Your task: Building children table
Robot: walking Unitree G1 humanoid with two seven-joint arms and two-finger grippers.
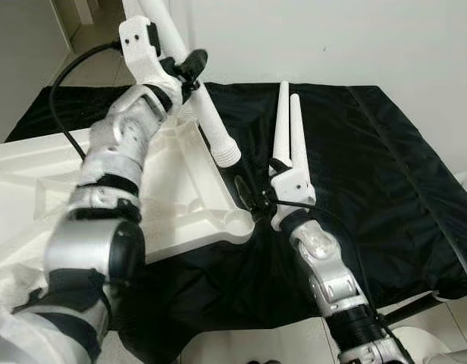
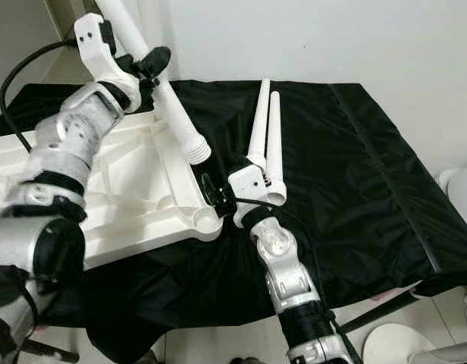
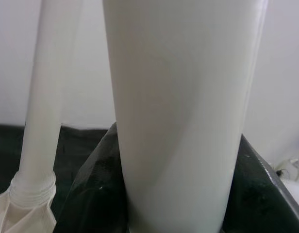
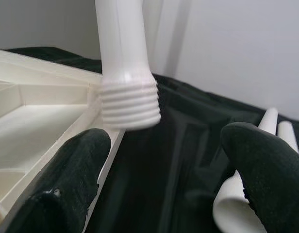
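Note:
A white table leg (image 1: 211,114) slants down from the upper left, and my left gripper (image 1: 189,68) is shut on its upper part. Its threaded end (image 1: 227,154) hangs just above the near right edge of the upturned white tabletop (image 1: 180,189). The corner socket (image 1: 238,221) lies a little below it. My right gripper (image 1: 251,199) stands open beside that corner; its black fingers (image 4: 67,184) spread below the threaded end (image 4: 129,104), not touching it. Two more legs (image 1: 288,125) lie side by side on the black cloth. Another leg (image 3: 40,107) stands upright in a socket.
A black cloth (image 1: 370,167) covers the surface under the tabletop and reaches its right edge, with pale floor (image 1: 438,318) beyond. A white wall (image 1: 332,38) is close behind. A black cable (image 1: 63,76) loops off my left arm.

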